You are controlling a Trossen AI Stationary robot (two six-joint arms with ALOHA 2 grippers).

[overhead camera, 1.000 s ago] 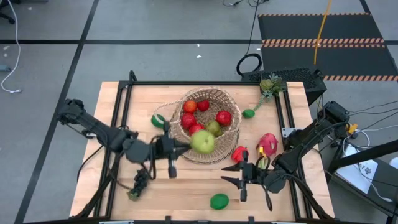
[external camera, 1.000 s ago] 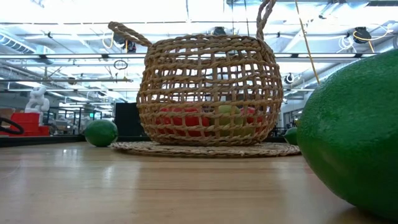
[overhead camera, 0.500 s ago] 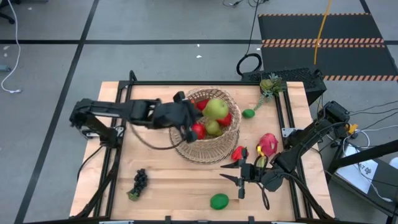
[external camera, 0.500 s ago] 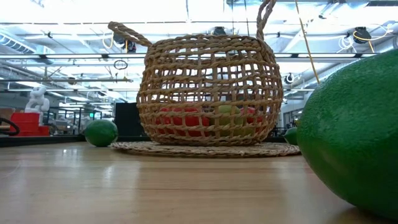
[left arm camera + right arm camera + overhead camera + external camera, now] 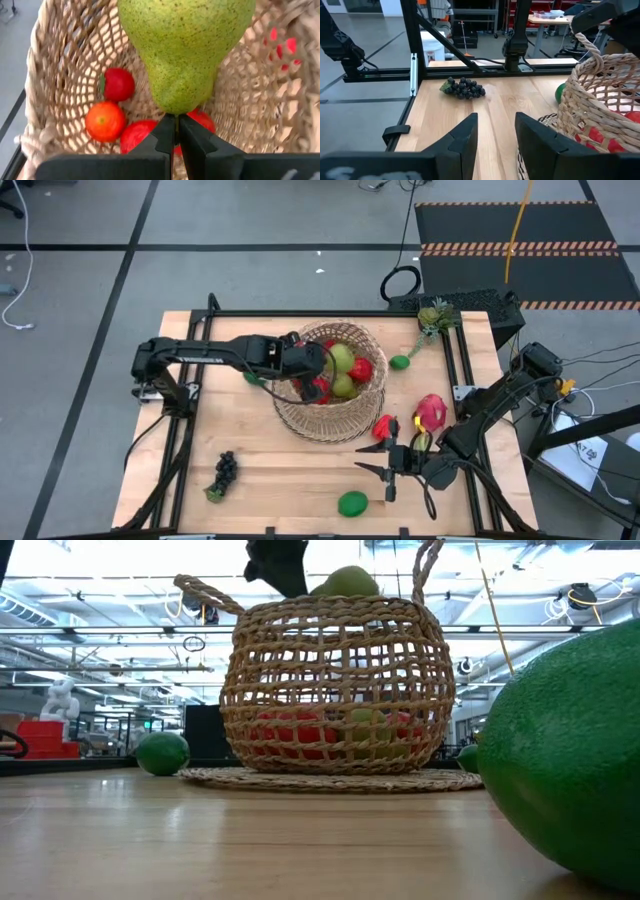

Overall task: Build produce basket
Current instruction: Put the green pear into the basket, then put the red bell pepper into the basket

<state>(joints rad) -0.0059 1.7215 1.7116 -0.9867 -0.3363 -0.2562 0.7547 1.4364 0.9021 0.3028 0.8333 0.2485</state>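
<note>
The tan woven basket [image 5: 300, 416] stands mid-table with several red fruits [image 5: 106, 120] and a green one inside. My left gripper [image 5: 318, 361] reaches over its left rim, tipped down and shut on a green pear [image 5: 342, 357]. The pear hangs over the basket's inside, showing just above the rim in the low view [image 5: 348, 582]. My right gripper [image 5: 372, 463] waits open near the table's right front, level and touching nothing, with the basket's wall [image 5: 600, 105] off to one side. My left gripper pinches the pear's narrow stem end [image 5: 173, 108] between the free ends of its two nearly shut fingers [image 5: 162, 135]. It comes slanting down from the table's left. The pear is lifted clear above the fruits in the basket, its broad end pointing away from the fingers.
Loose on the table lie dark grapes [image 5: 225, 470] at front left, a lime [image 5: 352, 503] at the front edge, a pink dragon fruit [image 5: 430, 412] and a red fruit [image 5: 385, 425] right of the basket, and small green fruits [image 5: 399, 362] beside it.
My left gripper has carried the pear from the basket's near rim toward the table's far edge, over the basket's inside. It has tipped nose-down and sunk, so gripper and pear now show above the rim in the low view.
</note>
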